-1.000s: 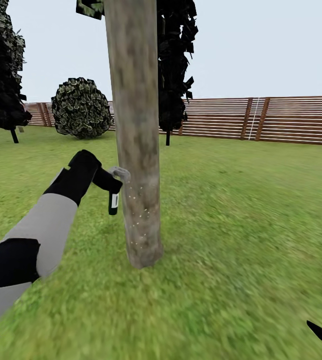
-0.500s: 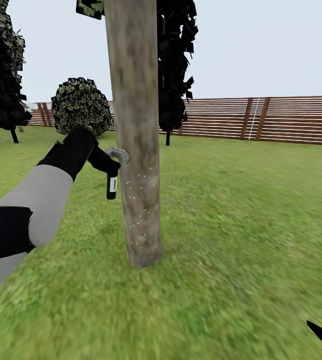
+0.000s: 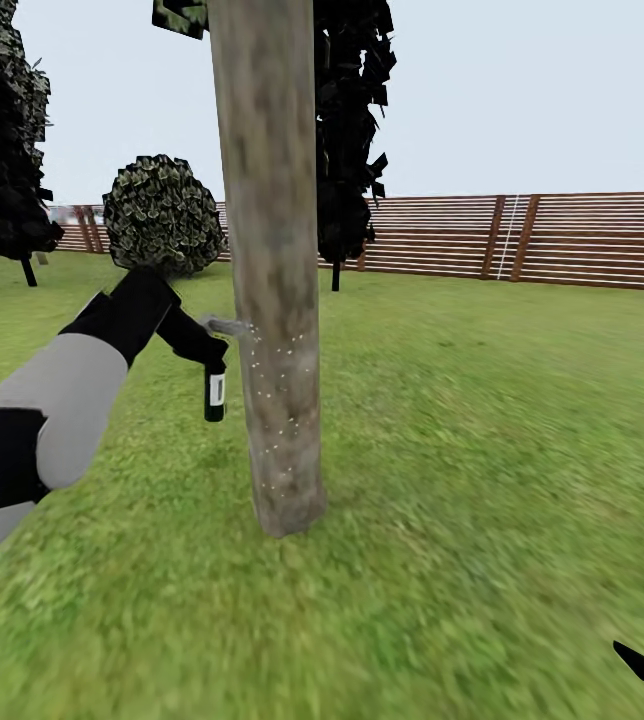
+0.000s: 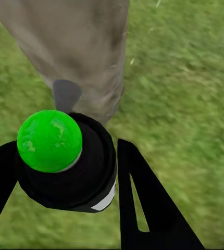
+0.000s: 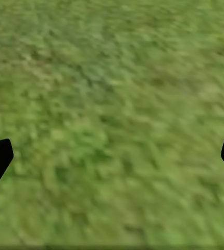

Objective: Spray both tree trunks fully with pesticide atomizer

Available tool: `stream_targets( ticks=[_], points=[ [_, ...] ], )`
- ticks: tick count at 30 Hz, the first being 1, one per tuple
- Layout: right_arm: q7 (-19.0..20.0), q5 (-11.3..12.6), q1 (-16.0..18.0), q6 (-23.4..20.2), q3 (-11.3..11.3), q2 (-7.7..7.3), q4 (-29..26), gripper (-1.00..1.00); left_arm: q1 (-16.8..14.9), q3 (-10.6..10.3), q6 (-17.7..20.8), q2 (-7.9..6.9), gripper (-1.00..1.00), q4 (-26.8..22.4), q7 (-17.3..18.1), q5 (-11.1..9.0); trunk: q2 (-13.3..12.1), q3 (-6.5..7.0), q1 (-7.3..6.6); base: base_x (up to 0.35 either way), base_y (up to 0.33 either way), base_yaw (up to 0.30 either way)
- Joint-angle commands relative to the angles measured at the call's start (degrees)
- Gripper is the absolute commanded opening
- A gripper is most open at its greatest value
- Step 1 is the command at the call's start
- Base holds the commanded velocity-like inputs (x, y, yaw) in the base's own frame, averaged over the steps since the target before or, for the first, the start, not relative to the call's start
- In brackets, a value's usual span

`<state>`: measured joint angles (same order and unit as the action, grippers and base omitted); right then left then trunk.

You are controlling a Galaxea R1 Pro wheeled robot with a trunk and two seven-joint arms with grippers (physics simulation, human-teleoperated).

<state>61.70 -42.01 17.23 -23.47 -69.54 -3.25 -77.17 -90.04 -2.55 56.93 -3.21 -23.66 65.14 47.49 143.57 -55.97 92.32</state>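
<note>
Clamped between the jaws of the left gripper (image 3: pixel 210 352) is the pesticide atomizer (image 3: pixel 215 390), a dark bottle hanging down with its pale nozzle (image 3: pixel 227 325) pointed at, and just beside, the tree trunk (image 3: pixel 272 280); in the left wrist view the bottle's green cap (image 4: pixel 49 140) is seen between the black fingers (image 4: pixel 143 203). Pale specks are scattered over the trunk's lower part, which stands on the lawn (image 3: pixel 482 450) before the slatted fence (image 3: pixel 562 240). The jaws of the right gripper (image 5: pixel 112 153) are spread wide over grass.

Tree trunk (image 3: pixel 274 300): mottled grey-brown bark, matt. Pesticide atomizer (image 3: pixel 214 388): black, glossy green cap. Fence (image 3: pixel 522 240): brown wood slats.
</note>
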Motion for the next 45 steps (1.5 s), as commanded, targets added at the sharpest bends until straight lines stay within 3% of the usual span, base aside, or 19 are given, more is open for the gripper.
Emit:
stream_targets(
  ticks=[1,8,14,28,30,32,35,39,45],
  points=[
    [0.0,0.0,0.0,0.0,0.0,0.00,0.0,1.00,0.1,0.0,-0.1,-0.24,-1.00,1.1,0.0,-0.1,0.0,0.00,0.00,0.000,0.000,0.000],
    [0.0,0.0,0.0,0.0,0.0,0.00,0.0,1.00,0.6,-0.1,-0.9,-0.31,-1.00,7.2,-0.6,-0.1,0.0,0.00,0.00,0.000,0.000,0.000],
    [0.0,0.0,0.0,0.0,0.0,0.00,0.0,1.00,4.7,0.0,-2.5,-0.31,-1.00,7.7,-1.1,-0.2,0.0,0.00,0.00,0.000,0.000,0.000],
    [0.0,0.0,0.0,0.0,0.0,0.00,-0.1,1.00,13.4,0.1,-10.6,-0.18,-1.00,7.7,-9.3,-0.8,0.0,0.00,0.00,0.000,0.000,0.000],
    [0.0,0.0,0.0,0.0,0.0,0.00,-0.1,1.00,14.2,0.1,-11.2,-0.15,-1.00,7.7,-10.2,-1.4,0.0,0.00,0.00,0.000,0.000,0.000],
    [0.0,0.0,0.0,0.0,0.0,0.00,-0.1,1.00,15.9,0.0,-13.3,-0.14,-1.00,7.7,-11.0,-4.6,0.0,0.00,0.00,0.000,0.000,0.000],
    [0.0,0.0,0.0,0.0,0.0,0.00,-0.1,1.00,17.7,0.0,-15.3,-0.14,-1.00,7.7,-11.4,-6.5,0.0,0.00,0.00,0.000,0.000,0.000],
    [0.0,-0.1,0.0,0.0,0.0,0.00,-0.1,1.00,20.4,0.0,-17.4,-0.13,-1.00,7.7,-15.9,-7.2,0.0,0.00,0.00,0.000,0.000,0.000],
    [0.0,-0.1,0.0,0.0,0.0,0.00,-0.1,1.00,23.2,0.0,-18.1,-0.13,-1.00,7.8,-17.2,-7.4,0.0,0.00,0.00,0.000,0.000,0.000]
  ],
)
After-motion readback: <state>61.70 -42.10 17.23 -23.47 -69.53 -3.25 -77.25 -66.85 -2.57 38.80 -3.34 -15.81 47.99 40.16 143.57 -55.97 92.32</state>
